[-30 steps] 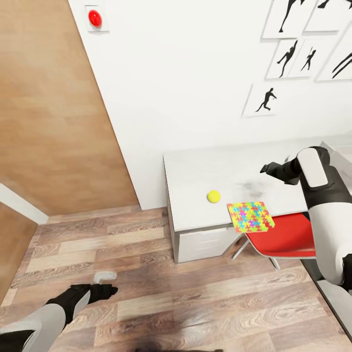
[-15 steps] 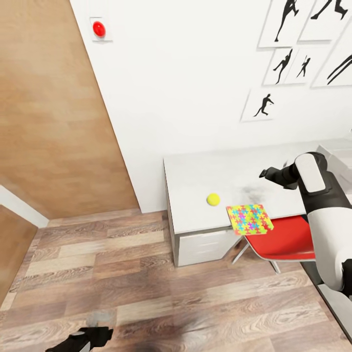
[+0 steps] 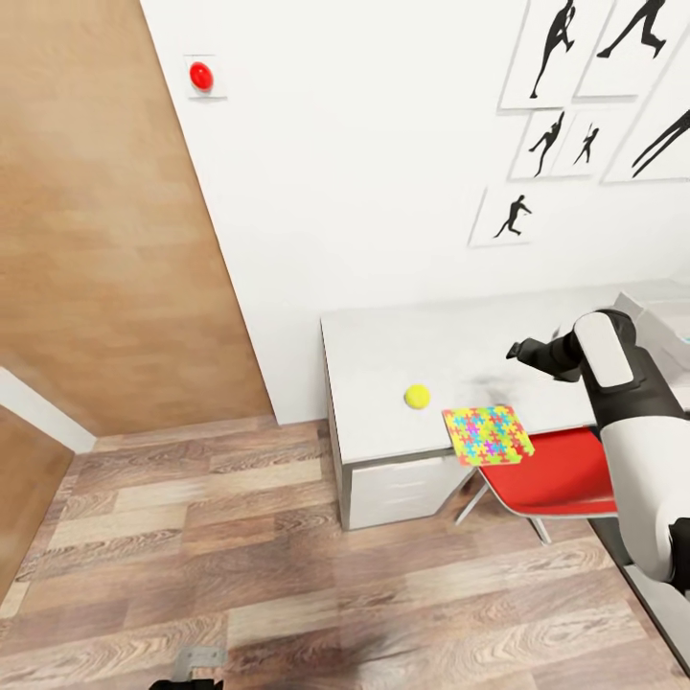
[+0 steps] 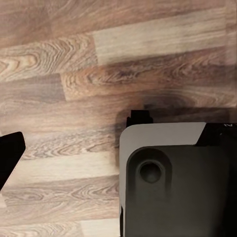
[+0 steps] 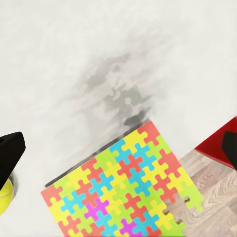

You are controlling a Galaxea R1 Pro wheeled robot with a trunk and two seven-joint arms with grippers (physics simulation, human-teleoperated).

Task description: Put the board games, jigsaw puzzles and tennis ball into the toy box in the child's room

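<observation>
At bench [image 3: 383,335] front edge: jigsaw puzzle [image 3: 487,433] overhangs, tennis ball [image 3: 417,396] beside | right fingers [image 5: 9,153] spread, empty | left fingers: cannot tell

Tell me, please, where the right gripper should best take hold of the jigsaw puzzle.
Probably the corner of the jigsaw puzzle that overhangs the table edge above the red chair. The thin sheet lies flat, so one finger could slide underneath from the chair side.

White arm shells [image 3: 652,460] — black joints (glossy)
</observation>
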